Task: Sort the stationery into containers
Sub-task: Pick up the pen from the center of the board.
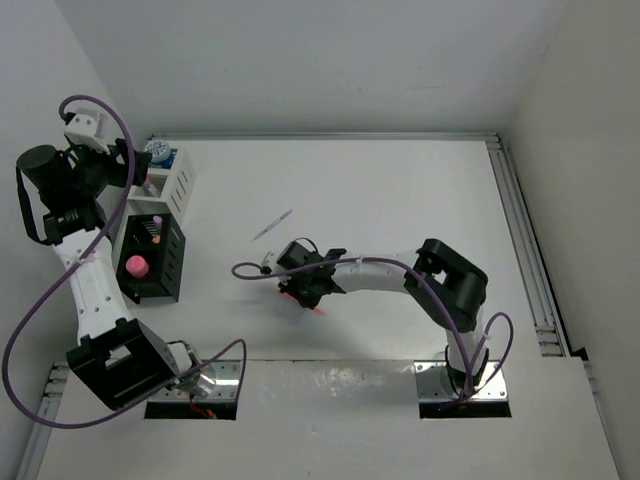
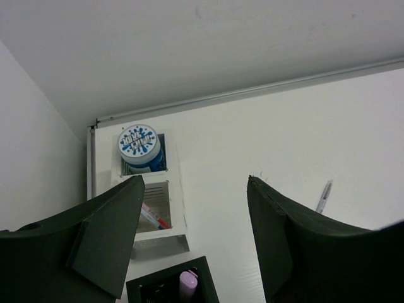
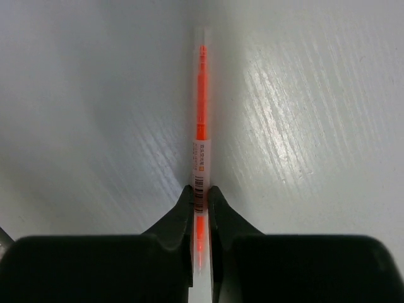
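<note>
In the right wrist view my right gripper [image 3: 201, 189] is shut on a thin orange pen [image 3: 201, 107] that lies on the white table. From above, that gripper [image 1: 298, 290] sits mid-table, with the pen's orange end [image 1: 319, 312] poking out beside it. My left gripper [image 2: 196, 180] is open and empty, above the two containers at the far left. The white container [image 2: 177, 208] holds a blue-capped jar [image 2: 139, 148] and a red-and-white pen [image 2: 151, 216]. The black container [image 1: 172, 262] holds a pink-capped bottle [image 1: 137, 267]. A blue-purple pen [image 1: 272, 226] lies loose on the table.
Both containers stand against the left wall. A metal rail [image 1: 525, 250] runs along the table's right edge and another along the back edge. The right arm's cable [image 1: 250, 270] loops over the table left of its gripper.
</note>
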{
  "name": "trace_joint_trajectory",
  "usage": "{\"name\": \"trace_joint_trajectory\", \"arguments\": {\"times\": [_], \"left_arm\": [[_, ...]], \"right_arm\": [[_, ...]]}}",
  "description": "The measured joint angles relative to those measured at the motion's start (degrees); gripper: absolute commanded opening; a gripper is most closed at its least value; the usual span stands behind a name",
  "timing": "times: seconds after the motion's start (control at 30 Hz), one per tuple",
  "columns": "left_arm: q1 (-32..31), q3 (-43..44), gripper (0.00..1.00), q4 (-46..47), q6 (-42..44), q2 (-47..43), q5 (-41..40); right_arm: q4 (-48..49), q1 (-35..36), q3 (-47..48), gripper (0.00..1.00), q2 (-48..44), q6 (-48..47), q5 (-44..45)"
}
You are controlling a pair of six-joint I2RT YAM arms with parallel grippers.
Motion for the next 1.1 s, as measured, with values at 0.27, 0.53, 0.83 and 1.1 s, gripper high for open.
{"name": "trace_joint_trajectory", "arguments": {"times": [0.27, 0.53, 0.83, 1.1], "left_arm": [[0.2, -7.9, 0.77, 2.6, -7.0, -4.7, 11.8], [-10.5, -21.2, 0.79, 13.3, -27.3, -12.4, 17.2], [-26.0, -21.3, 0.83, 23.3, -42.6, -13.5, 13.4], [-28.8, -21.2, 0.83, 24.9, -46.4, -12.0, 11.4]], "right_arm": [[-2.2, -5.9, -3.0, 0.0, -5.0, -3.0, -6.6], [4.6, -22.1, 1.1, 0.0, -21.6, 4.8, -24.9], [15.7, -19.6, 4.8, 0.0, -24.8, 16.0, -34.3], [15.9, -18.6, 6.1, 0.0, -24.3, 17.4, -35.9]]}}
